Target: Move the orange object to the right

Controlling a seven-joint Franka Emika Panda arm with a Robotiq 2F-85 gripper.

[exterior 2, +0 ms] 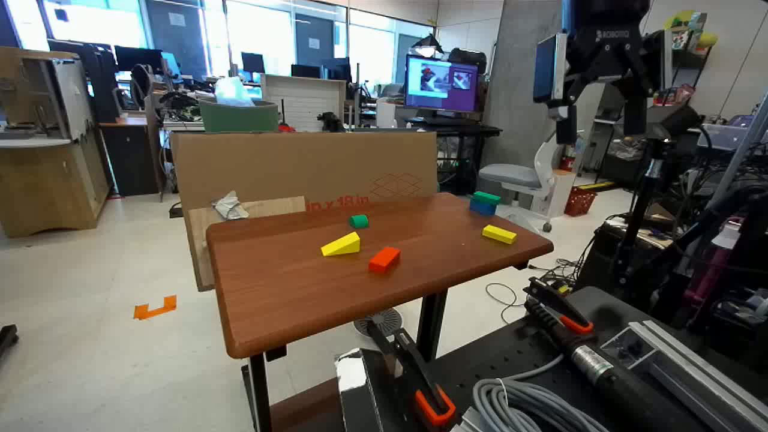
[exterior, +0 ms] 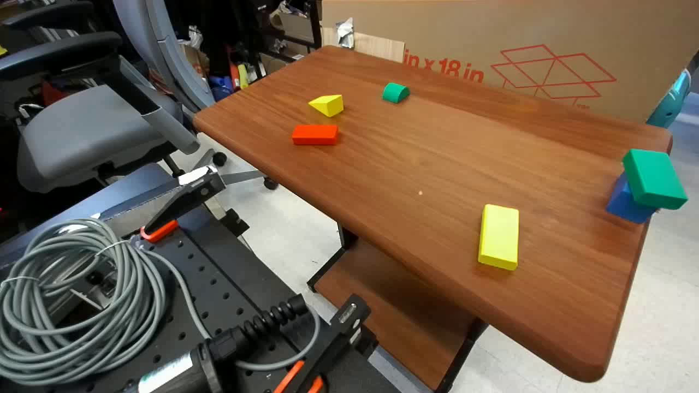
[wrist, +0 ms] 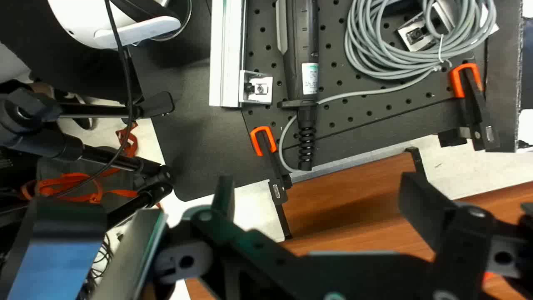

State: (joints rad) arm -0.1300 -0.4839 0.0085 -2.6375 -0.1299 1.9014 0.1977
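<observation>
The orange block point(exterior: 315, 135) lies flat on the brown table near its long edge, beside the yellow wedge; it also shows in an exterior view point(exterior 2: 384, 260). In the wrist view only a small orange-red patch point(wrist: 488, 276) shows behind the gripper's finger, probably this block. My gripper point(exterior 2: 600, 123) hangs high in the air, well above and apart from the table. It is open, with its fingers wide apart and nothing between them, as the wrist view point(wrist: 316, 187) also shows. The gripper is out of view in an exterior view where the whole tabletop shows.
The table point(exterior: 415, 158) also bears a yellow wedge point(exterior: 329, 105), a green half-round block point(exterior: 395, 93), a yellow block point(exterior: 499, 237) and a green block point(exterior: 654, 179) on a blue block point(exterior: 628, 202). A black bench point(exterior: 218, 284) with clamps and coiled cable point(exterior: 82, 305) stands alongside.
</observation>
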